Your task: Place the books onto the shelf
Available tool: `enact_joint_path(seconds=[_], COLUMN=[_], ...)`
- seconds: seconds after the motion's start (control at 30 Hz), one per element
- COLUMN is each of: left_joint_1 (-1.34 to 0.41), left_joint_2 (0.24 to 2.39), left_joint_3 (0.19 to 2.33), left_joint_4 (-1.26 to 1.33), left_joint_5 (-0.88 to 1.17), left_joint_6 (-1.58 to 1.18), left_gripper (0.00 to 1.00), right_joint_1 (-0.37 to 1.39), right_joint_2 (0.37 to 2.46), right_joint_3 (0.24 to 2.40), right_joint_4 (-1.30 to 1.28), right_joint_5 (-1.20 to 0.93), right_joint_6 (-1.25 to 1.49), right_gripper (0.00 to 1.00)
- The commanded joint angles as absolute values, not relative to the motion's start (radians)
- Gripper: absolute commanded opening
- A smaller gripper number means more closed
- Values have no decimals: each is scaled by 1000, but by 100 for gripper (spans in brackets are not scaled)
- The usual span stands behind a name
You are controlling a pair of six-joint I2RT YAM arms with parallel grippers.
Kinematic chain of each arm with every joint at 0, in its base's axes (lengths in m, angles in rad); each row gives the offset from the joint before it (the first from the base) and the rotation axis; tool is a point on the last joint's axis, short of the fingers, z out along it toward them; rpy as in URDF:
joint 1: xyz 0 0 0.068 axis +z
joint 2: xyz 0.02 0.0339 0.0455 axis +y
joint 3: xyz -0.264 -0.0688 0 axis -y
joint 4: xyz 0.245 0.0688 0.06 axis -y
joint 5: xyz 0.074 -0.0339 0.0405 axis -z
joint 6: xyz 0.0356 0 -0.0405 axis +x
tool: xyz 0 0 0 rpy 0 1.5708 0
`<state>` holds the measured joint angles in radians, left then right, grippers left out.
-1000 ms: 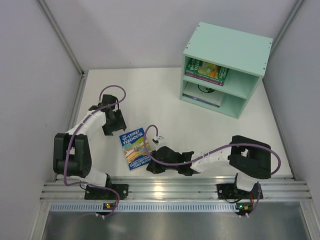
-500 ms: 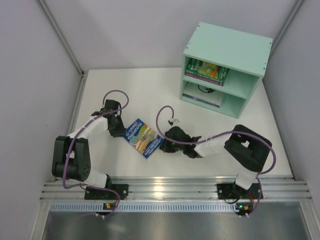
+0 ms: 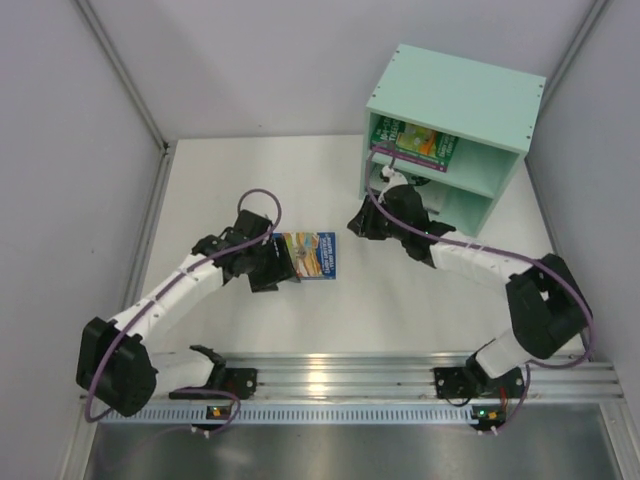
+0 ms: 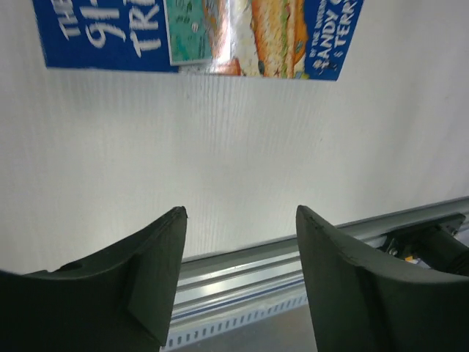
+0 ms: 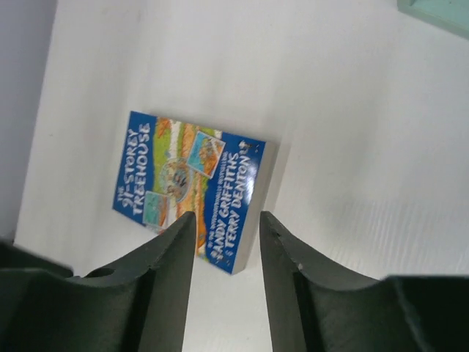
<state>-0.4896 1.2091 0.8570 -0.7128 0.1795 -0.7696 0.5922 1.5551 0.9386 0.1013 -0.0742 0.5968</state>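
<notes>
Left pincer (image 4: 240, 213): wide, empty, just beside blue Treehouse book (image 4: 198, 37), flat on surface (image 4: 234, 147). Risk, I judge: thin cover slides away, no lift.

— What sort of place is this?
— A robotics lab cell. The left arm (image 3: 176, 286) and right arm (image 3: 470, 259) are bolted to an aluminium rail (image 3: 350, 373), with a white worktop (image 3: 270, 170) and plain grey panel walls (image 3: 70, 120).
</notes>
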Motion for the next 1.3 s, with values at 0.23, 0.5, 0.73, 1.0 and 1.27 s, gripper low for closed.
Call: enact_joint_path(seconds=[0.23, 0.5, 0.73, 1.0, 1.27], left_joint_1=[-454, -338, -296, -298, -308], left_joint_2=[1561, 1957, 2017, 1803, 1563], left_joint_3=[1316, 1557, 1502, 1257, 1052], left_joint_4=[-690, -735, -804, -802, -709], left_joint_5=[-106, -17, -28, 113, 272], left_joint_6=[-372, -281, -305, -422, -495], left_gripper=[73, 64, 61, 54, 57], right_joint_1=[853, 1039, 1040, 878, 658], right_joint_2=[1132, 1251, 1560, 1779, 1714], right_joint_3=[580, 497, 543, 672, 802], right_joint_4=[92, 375, 646, 715, 436], right_joint_5=[139, 338, 298, 140, -97], right_joint_6=[1139, 1301, 1339, 1221, 907], right_gripper=[73, 61, 60, 62, 65])
